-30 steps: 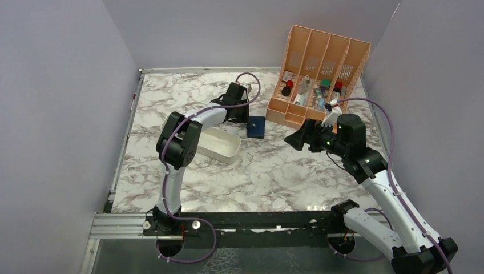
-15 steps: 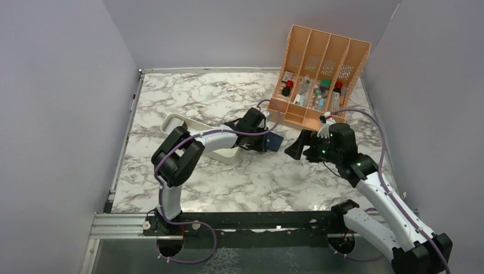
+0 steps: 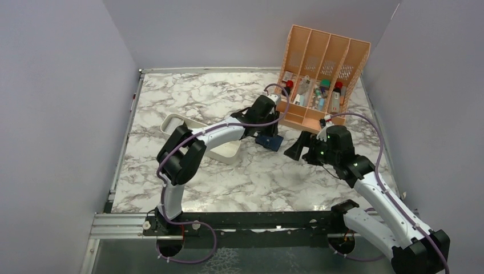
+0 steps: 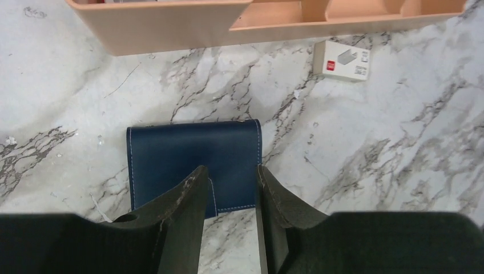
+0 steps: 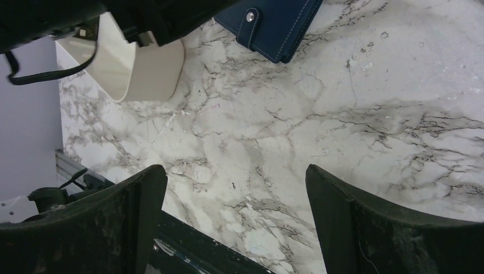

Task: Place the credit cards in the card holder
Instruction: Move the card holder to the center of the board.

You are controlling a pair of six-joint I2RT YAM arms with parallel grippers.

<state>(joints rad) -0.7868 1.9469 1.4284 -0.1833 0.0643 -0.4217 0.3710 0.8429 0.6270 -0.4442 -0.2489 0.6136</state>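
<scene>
The navy card holder point(image 3: 269, 141) lies shut and flat on the marble table, in front of the orange organizer. In the left wrist view the card holder point(image 4: 194, 157) lies under my fingertips. My left gripper point(image 3: 266, 132) hovers over its near edge. There the left gripper point(image 4: 229, 170) has a narrow gap between its jaws and holds nothing. My right gripper point(image 3: 297, 147) is wide open and empty just right of the holder. In its own view the right gripper point(image 5: 234, 171) is over bare marble, with the holder point(image 5: 274, 20) and its snap tab at the top. No credit cards are in view.
The orange slotted organizer point(image 3: 319, 80) with small items stands at the back right; its base point(image 4: 171, 23) is just beyond the holder. A small white and red box point(image 4: 341, 60) lies beside it. A white oblong tray point(image 3: 174, 121) sits left of the holder, partly under my left arm.
My left arm swung right, and the card holder shifted right and nearer. The left gripper then rose over it. My right gripper moved down, still open.
</scene>
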